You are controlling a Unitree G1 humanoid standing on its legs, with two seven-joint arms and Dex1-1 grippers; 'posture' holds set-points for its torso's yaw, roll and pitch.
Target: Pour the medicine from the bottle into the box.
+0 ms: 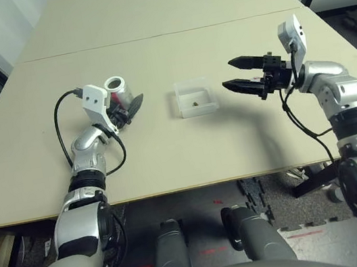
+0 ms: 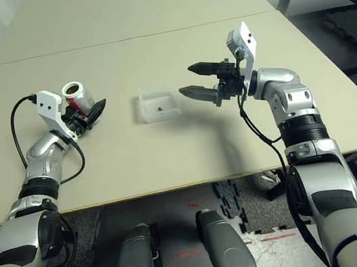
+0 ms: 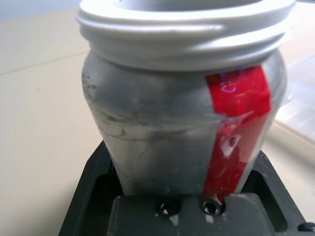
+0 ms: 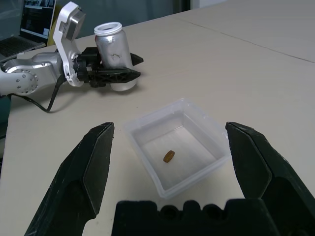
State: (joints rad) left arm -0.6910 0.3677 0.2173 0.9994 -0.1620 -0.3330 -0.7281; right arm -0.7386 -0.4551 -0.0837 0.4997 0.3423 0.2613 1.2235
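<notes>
The left hand grips the opaque silver cylindrical bottle, upright and uncapped, left of the clear shallow square plastic box holding the tiny brownish-orange pill. The right hand is spread, empty, right of the box.

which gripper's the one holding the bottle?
The left gripper: it is shut on the upright, uncapped bottle. The right gripper is open, holding nothing, beside the box.

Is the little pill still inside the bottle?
No, the pill lies on the floor of the clear box, while the left gripper holds the bottle upright.
</notes>
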